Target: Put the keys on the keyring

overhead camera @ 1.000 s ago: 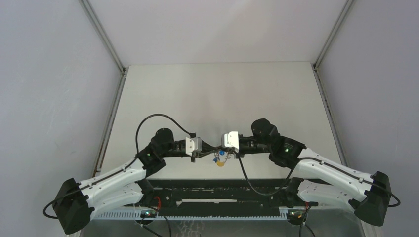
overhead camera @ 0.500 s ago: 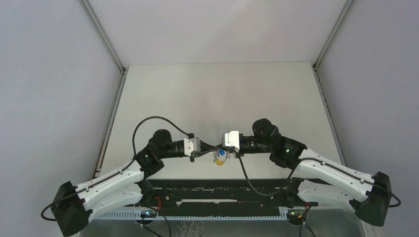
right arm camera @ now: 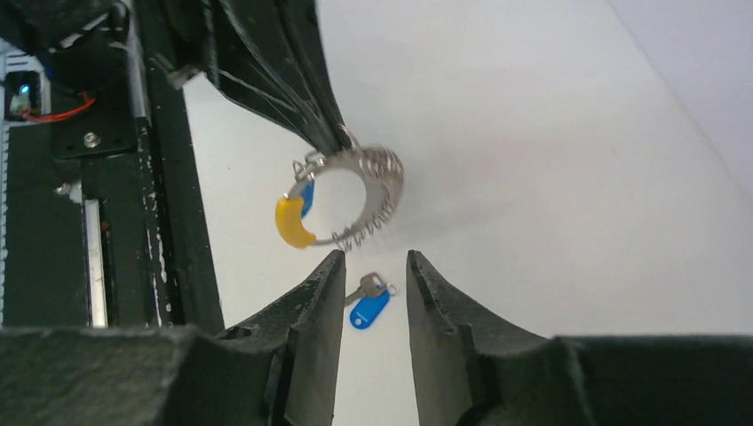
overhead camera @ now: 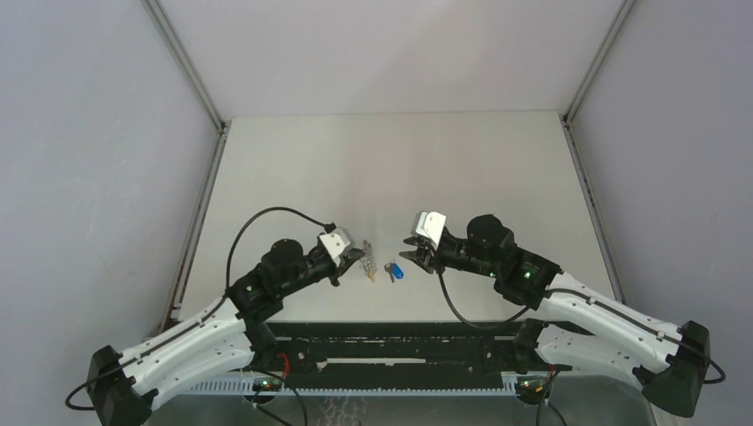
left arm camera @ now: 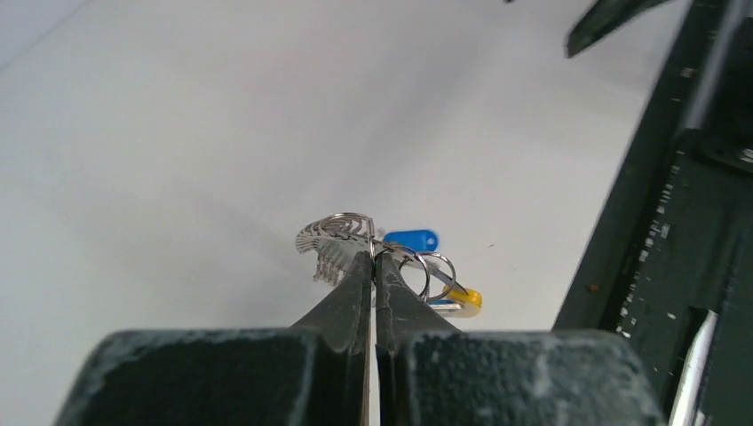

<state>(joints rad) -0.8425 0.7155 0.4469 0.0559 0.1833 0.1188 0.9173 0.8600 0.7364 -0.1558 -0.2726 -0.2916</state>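
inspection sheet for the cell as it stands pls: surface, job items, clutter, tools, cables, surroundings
Surface: white flat table, no marks seen.
Job's things: silvery coiled metal keyring with a yellow section, held up by one tool; small blue-headed silver key lies loose on the table near it. A bit of blue shows at the ring by the yellow part; can't tell if it's threaded.
Clutter: nothing seen.
Grippers: left tool shut on the keyring; right tool open, holding nothing, pointing toward the loose key.
Cables: black cable loop over the left arm; second black cable under the right arm; neither touches the job's things.
Surroundings: grey walls; black rail at the near edge.
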